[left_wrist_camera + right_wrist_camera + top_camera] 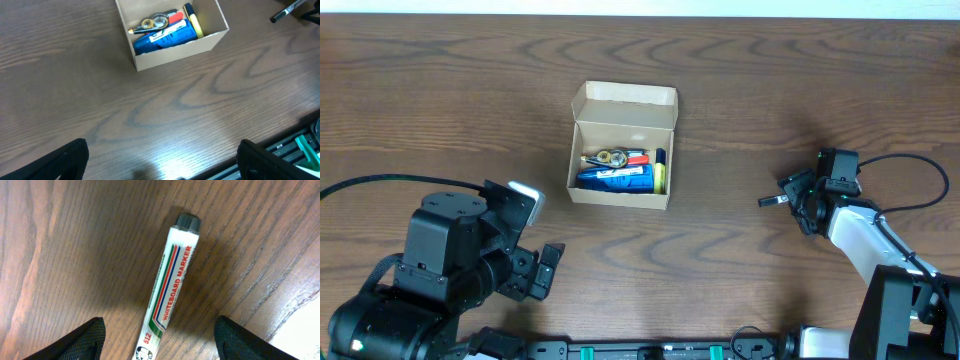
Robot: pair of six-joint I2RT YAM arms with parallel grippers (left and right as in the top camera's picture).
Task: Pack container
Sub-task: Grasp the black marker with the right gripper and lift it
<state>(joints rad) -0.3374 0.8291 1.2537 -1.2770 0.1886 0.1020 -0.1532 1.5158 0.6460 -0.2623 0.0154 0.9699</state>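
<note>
The container [620,196] is a tan cardboard box at the table's middle, with its flap lid open at the back. It holds a blue item [615,177], a tape roll, a red marker and a yellow-and-blue pen. It also shows in the left wrist view [175,52]. A white whiteboard marker [172,272] with a black cap lies on the table between the open fingers of my right gripper [162,342], untouched. In the overhead view the marker [772,201] pokes out left of my right gripper [792,196]. My left gripper [542,268] is open and empty, near the front left; the left wrist view [165,165] shows only bare wood between its fingers.
The wooden table's front edge and a rail with green parts [305,150] lie on the near side of my left gripper. A black cable [380,182] runs to the left arm and another [910,160] to the right arm.
</note>
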